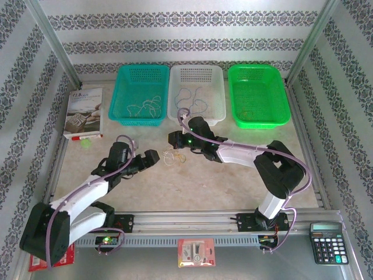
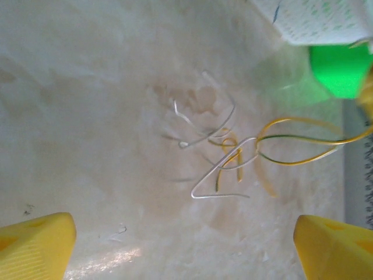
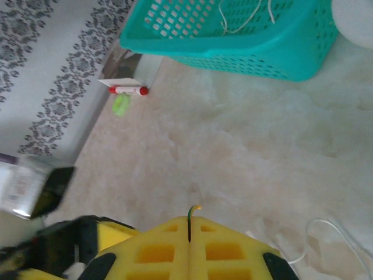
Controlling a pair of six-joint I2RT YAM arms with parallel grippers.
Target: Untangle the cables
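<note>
Pinching the tip of a yellow wire [image 3: 189,220] between its ribbed yellow pads, the right gripper [image 3: 190,230] is closed tight, and only a short dark-and-yellow stub pokes out past the seam. The left gripper [image 2: 186,245] stands spread wide, its two blocky yellow fingers [image 2: 35,242] at the bottom corners of its wrist view. It holds nothing and hangs above the tangle.

That tangle lies on the mottled beige table [image 1: 233,186] between the two grippers. The yellow wire, thin and glossy with a dark green edge, runs in long flat loops off to the right. It crosses a whitish wire [image 2: 218,197] bent into an angular squiggle and a rounder curl.

Farther back, a perforated teal basket [image 1: 143,68] holds a pale wire [image 1: 148,107], and the white basket [image 1: 196,70] beside it holds a dark bluish wire [image 1: 195,96].
</note>
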